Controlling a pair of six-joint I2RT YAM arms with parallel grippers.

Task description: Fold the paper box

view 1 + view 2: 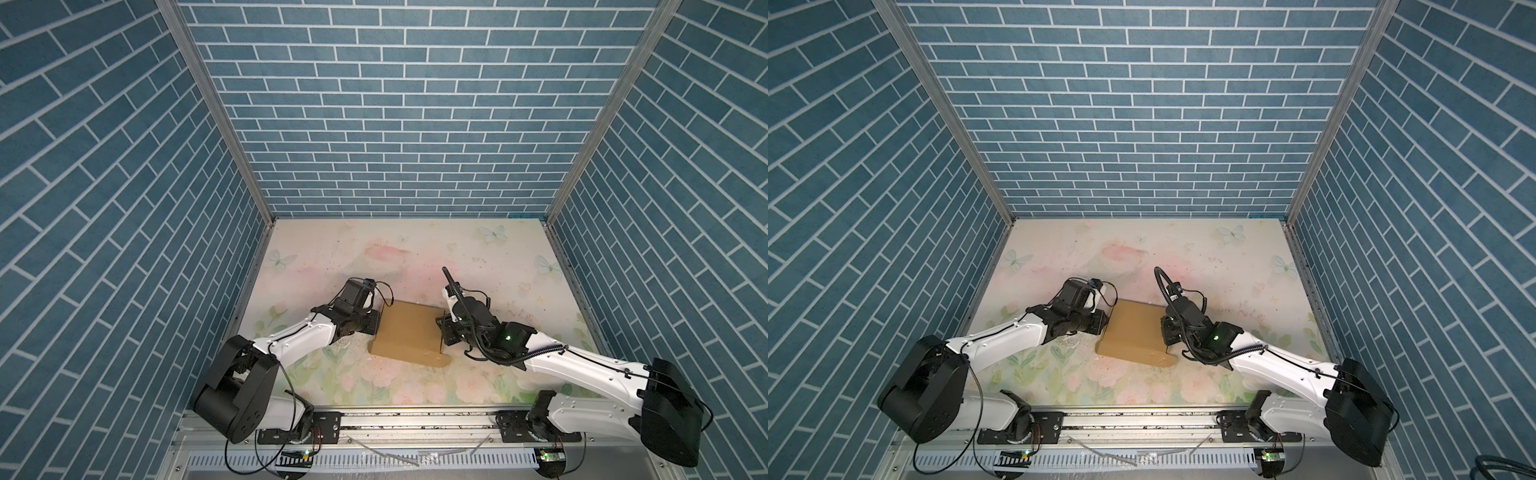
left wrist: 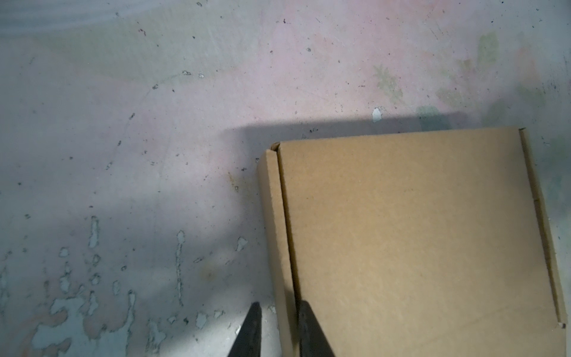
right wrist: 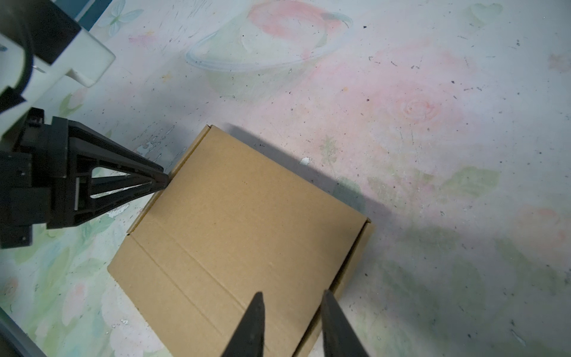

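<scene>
Cardboard, likely light, stiff, easily dented: the box sits closed on the table, just 6 o'clock of its middle. Left jaws straddle its 9 o'clock wall, pinch unclear; right jaws hang apart over its 3 o'clock edge. Best held by the walls.

Paper box runs off the left wrist frame; one corner is cut in the right wrist view too. Inside hidden under the closed top. Left gripper: only finger ends in frame, pinch on box wall unclear. Right gripper: finger bases cut off. In both top views both grippers' jaws are dark blobs, gap unreadable.
</scene>
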